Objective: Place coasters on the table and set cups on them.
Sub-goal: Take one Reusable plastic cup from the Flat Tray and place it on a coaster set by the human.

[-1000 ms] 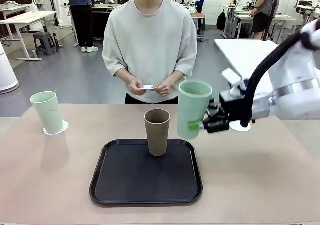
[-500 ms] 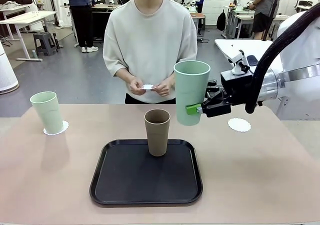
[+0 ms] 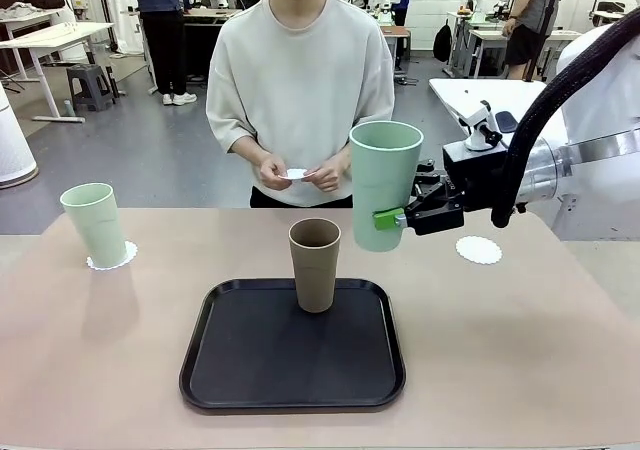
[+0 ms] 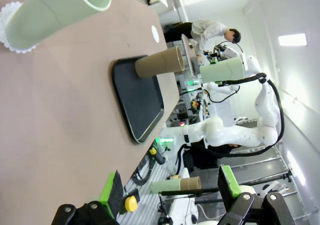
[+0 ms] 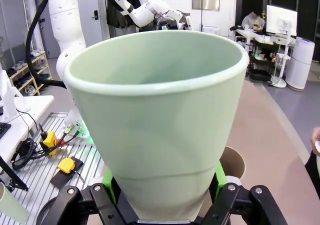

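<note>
So, working across from the left: my left hand (image 4: 170, 184) is spread wide with nothing in it, looking along the worktop (image 3: 520, 350) past the first green cup (image 3: 95, 223), which sits on its coaster (image 3: 112, 257) at the left end. Mid-worktop, the brown cup (image 3: 314, 264) stands on the black tray (image 3: 292, 370), and the person (image 3: 300, 80) across from me holds what looks like a third doily (image 3: 296, 175). My right hand (image 3: 386, 220) is clamped on the second green cup (image 3: 384, 185), low on its wall, holding it upright in the air just right of the brown cup. Its target, I reckon, is the bare coaster (image 3: 479, 249) lying further right near the far edge. My plan is to carry the cup over high enough to clear everything and centre the base above the doily before lowering. Then I come straight down and let go only once it's seated. Paper that thin will likely skid or crumple if the base drags sideways, so no sliding.
</note>
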